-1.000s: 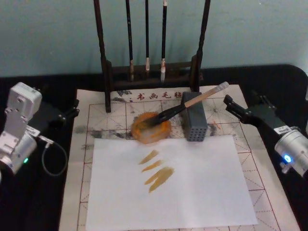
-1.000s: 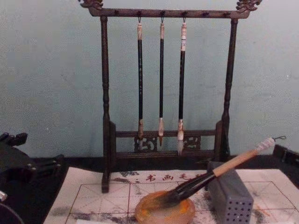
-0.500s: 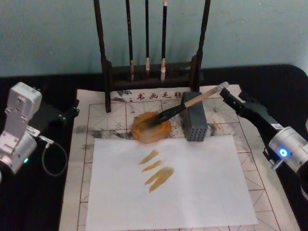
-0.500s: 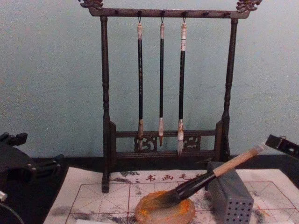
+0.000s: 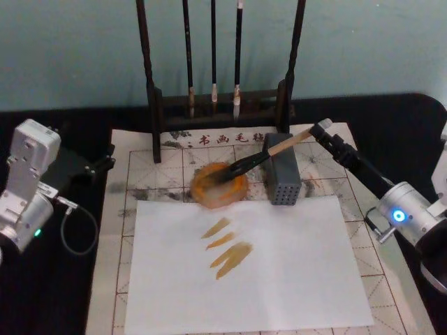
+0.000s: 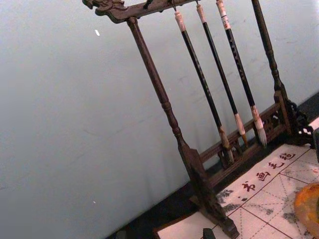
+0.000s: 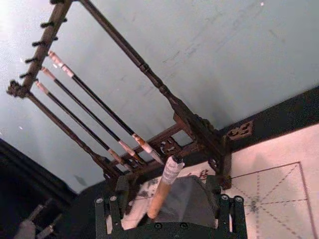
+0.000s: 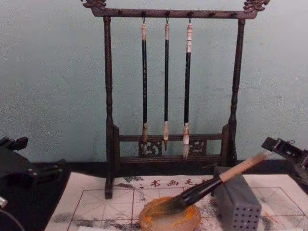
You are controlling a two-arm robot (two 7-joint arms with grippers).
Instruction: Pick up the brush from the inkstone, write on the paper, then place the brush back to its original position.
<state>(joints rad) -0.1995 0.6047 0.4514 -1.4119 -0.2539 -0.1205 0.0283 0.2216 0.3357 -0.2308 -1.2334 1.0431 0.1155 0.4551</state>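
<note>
The brush (image 5: 283, 145) lies slanted, its dark bristles in the orange inkstone (image 5: 209, 199) and its tan handle propped on a grey perforated box (image 5: 281, 178). My right gripper (image 5: 320, 129) is at the brush's white wrapped end. In the right wrist view that gripper (image 7: 167, 201) is open, its fingers (image 7: 108, 209) on either side of the handle (image 7: 162, 191) without touching it. The paper (image 5: 119, 230) with red grid lines covers the table. A plain white sheet (image 5: 279, 279) with three amber strokes lies on it. My left gripper (image 5: 98, 164) is parked at the left edge.
A dark wooden rack (image 5: 220, 105) with three thin hanging brushes stands just behind the inkstone and box. In the chest view the rack (image 8: 166, 139) rises behind the brush (image 8: 236, 169), with the right gripper (image 8: 276, 147) close to its right post.
My right gripper has moved left and forward, from beside the paper's right edge to the brush's white end. The brush, the inkstone and the left arm have not moved.
</note>
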